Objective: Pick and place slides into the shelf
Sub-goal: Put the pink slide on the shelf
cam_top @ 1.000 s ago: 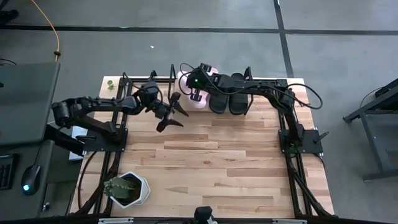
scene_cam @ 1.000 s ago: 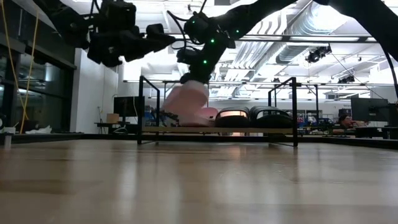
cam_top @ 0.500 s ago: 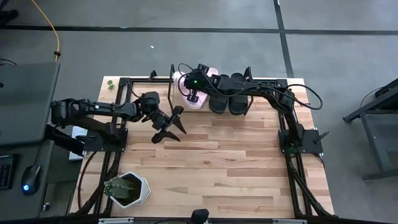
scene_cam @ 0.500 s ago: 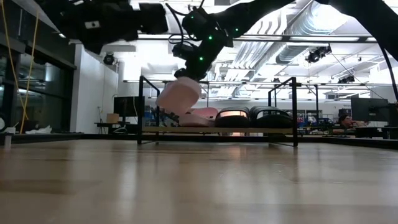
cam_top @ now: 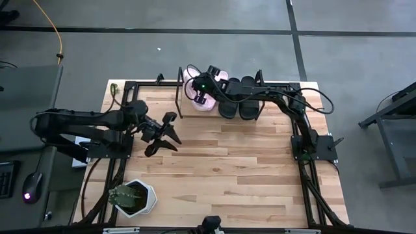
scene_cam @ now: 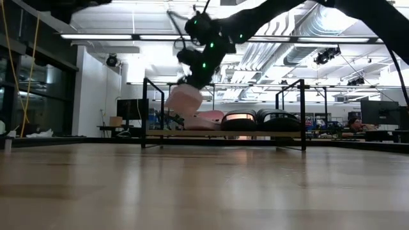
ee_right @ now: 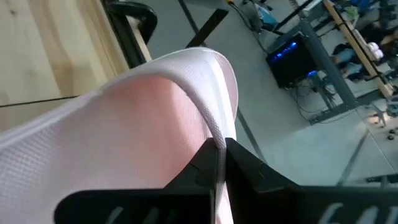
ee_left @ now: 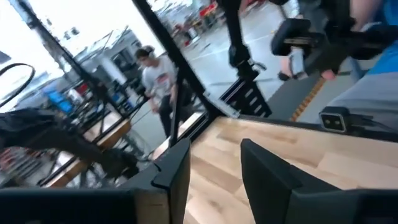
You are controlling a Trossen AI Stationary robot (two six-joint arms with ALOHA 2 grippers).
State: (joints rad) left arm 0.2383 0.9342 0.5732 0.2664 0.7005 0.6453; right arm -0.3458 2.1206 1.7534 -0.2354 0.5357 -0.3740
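My right gripper (cam_top: 203, 91) is shut on a pale pink slide (scene_cam: 184, 99) over the left end of the shelf (scene_cam: 223, 133) at the table's far edge. The shelf board carries a second pink slide (scene_cam: 208, 117) and two black slides (cam_top: 229, 104) (cam_top: 250, 104), lying side by side on their soles. In the right wrist view the pink strap (ee_right: 124, 124) fills the lower left and middle of the picture. My left gripper (cam_top: 162, 134) is open above the left part of the table, away from the shelf, and its fingers (ee_left: 177, 171) hold nothing. My right gripper pinches the pink slide's wide strap at its edge (ee_right: 219, 134) between the two fingers, coming from above and the table's right. The slide hangs tilted below the fingers above the shelf's left end. Whether its low end touches the board cannot be told.
A potted plant in a white pot (cam_top: 133, 197) stands near the table's near left corner. A black frame (cam_top: 130, 91) runs around the table's sides. Bare wooden tabletop (cam_top: 234, 169) lies between the shelf and the near edge. People show in the room beyond.
My left arm has drawn back from beside the shelf toward the table's left and near edges, its gripper staying open. My right gripper has carried the pink slide a little toward the far edge and the shelf's left end, still tilted.
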